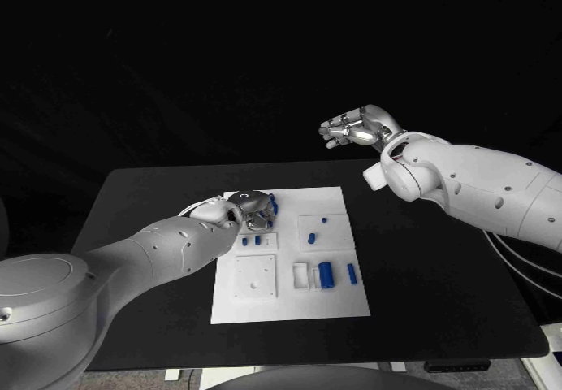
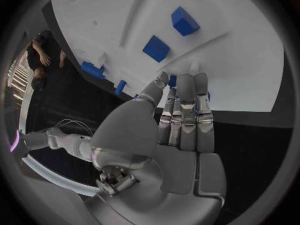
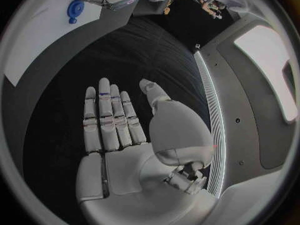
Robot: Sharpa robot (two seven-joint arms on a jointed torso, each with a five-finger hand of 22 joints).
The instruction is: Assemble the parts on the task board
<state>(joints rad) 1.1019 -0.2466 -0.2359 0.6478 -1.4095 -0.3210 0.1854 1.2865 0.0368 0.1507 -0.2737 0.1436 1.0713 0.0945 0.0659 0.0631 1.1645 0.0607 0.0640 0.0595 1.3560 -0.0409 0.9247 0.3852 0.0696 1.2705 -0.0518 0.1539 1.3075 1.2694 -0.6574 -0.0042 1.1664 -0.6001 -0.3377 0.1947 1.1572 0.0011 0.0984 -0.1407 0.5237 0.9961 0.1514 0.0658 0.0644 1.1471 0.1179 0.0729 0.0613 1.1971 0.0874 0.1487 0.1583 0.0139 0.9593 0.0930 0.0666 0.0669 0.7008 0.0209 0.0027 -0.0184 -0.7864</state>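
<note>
Left hand (image 1: 240, 210) is down over the far-left part of the board (image 1: 291, 309), fingers bent toward the surface where a few blue parts (image 1: 252, 240) sit. In the left wrist view the fingers (image 2: 185, 116) lie close together, pointing at the board edge, with a sliver of blue showing between and behind the fingertips. Can't tell if it's actually grasping a part or just pressing or touching one. Likely it is low and close like this to seat or pick a small piece, so probably mid-insertion or mid-pick.

Right hand (image 1: 357, 126) is raised well off the table, beyond the board's far right corner, holding nothing. In its own wrist view the fingers (image 3: 107, 117) are straight and only slightly apart, palm bare. Looks parked out of the way so it doesn't block the left arm's work.

More parts: two (image 1: 312, 238) in the right-middle recess, two longer ones (image 1: 326, 275) side by side in the near-right tray. Near-left square (image 1: 253, 278) has no part in it. Task looks well short of done.
</note>
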